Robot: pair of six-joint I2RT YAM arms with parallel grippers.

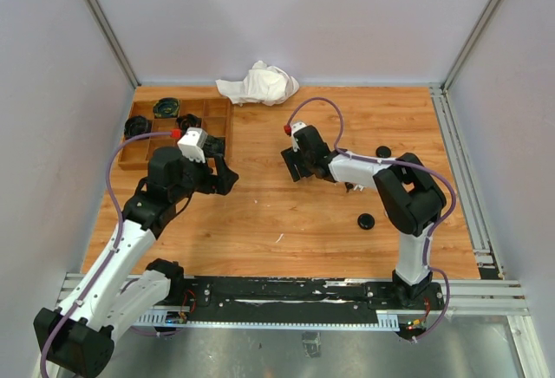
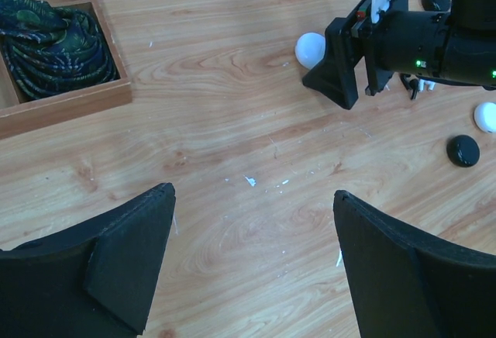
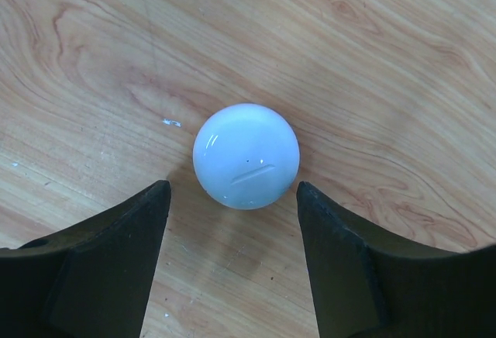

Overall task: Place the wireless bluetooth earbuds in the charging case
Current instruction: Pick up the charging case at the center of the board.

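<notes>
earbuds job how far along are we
Done: nothing that shows. The white case lies shut on the table, and no buds are seen in any case.
In hand: the right gripper straddles that case, jaws open, not yet gripping. The left gripper hangs open above the table.
Left: grip and open the case, then fetch and seat the buds.

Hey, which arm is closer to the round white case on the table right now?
Right. The right arm reaches over the white case, its jaws open on either side of it. The left arm sits farther left by the wooden tray, jaws open and empty.
</notes>
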